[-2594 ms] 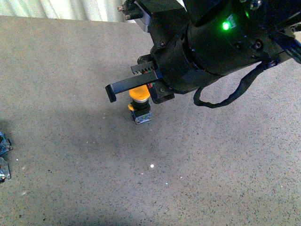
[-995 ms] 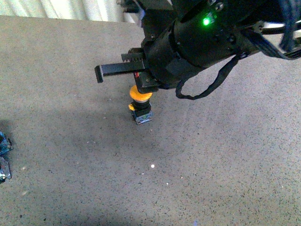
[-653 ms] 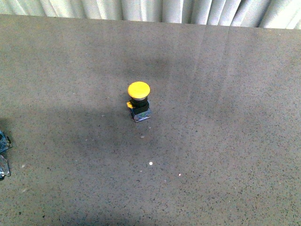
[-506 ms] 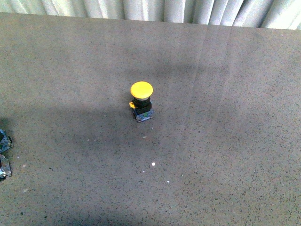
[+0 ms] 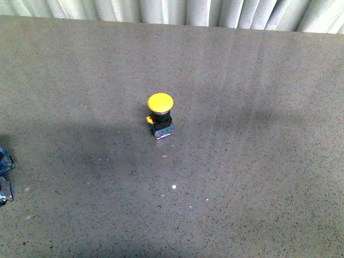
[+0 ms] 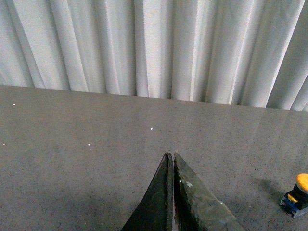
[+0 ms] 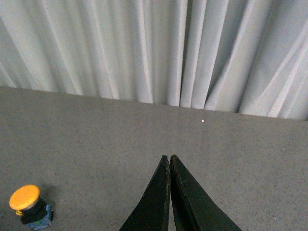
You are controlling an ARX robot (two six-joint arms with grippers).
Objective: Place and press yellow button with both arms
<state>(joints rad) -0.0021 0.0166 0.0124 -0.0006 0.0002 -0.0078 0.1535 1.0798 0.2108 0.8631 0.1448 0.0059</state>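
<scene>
Yellow button (image 5: 160, 114) stands upright a little left of center in the front view, on the grey speckled table (image 5: 258, 177). Round yellow mushroom cap on top, black collar under it, small grey square base block with a yellow tab at the bottom. Nothing touches it; neither arm shows in the front view. A soft shadow band crosses the table left of the button.

Left edge of the front view, lower part: small blue-grey clutter (image 5: 4, 174), cut off by the frame, too little visible to name, well apart from the button.

White pleated curtain (image 5: 177, 11) runs along the top edge behind the table's far rim.

Left wrist view: left gripper (image 6: 172, 156) at bottom center, its two dark fingers pressed together at the tips, nothing between them. The button (image 6: 299, 195) sits at the lower right edge, partly cropped, well apart from the fingers. Curtain fills the upper half.

Right wrist view: right gripper (image 7: 167, 158) at bottom center, fingers likewise clenched tip to tip and holding nothing. The button (image 7: 29, 204) sits in the lower left corner, upright, well apart from the fingers. Curtain again across the upper part, table below.

A few white specks dot the table in all views.
</scene>
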